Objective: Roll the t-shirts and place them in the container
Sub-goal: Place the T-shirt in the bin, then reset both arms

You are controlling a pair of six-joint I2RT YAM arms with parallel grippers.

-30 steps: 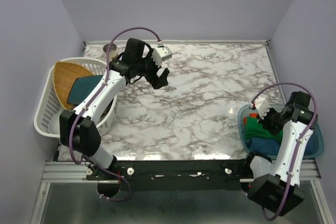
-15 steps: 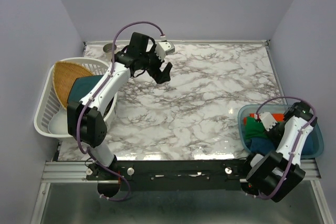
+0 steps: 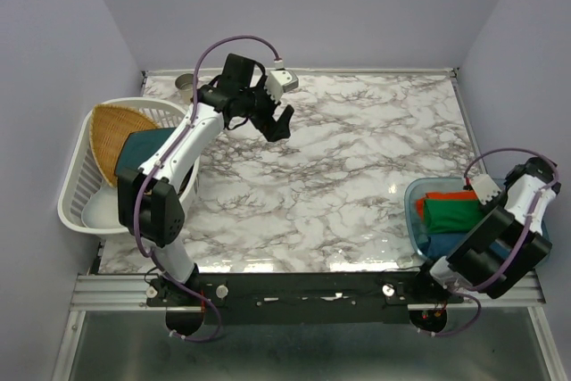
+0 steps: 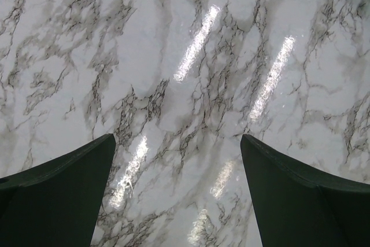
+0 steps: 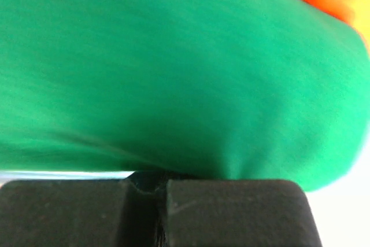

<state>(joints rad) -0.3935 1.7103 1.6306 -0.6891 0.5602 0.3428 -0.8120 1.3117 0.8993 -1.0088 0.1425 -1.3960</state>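
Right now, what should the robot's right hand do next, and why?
Probably open, to grip the green t-shirt in the blue bin: the right gripper is shut against its cloth, not holding it.

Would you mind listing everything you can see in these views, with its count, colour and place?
table: one, white marble with grey veins, under everything
basket: one, white, slatted, left edge of the table
wicker tray: one, tan, in the basket
plate: one, dark teal, in the basket beside the tray
round container: one, grey, far left corner; too small to identify
bin: one, clear blue, near right edge
orange-red t-shirt: one, bundled, in the bin
green t-shirt: one, bundled, in the bin
blue t-shirt: one, bundled, in the bin
left gripper: one, black, open over bare table
right gripper: one, black, shut, close by the green t-shirt
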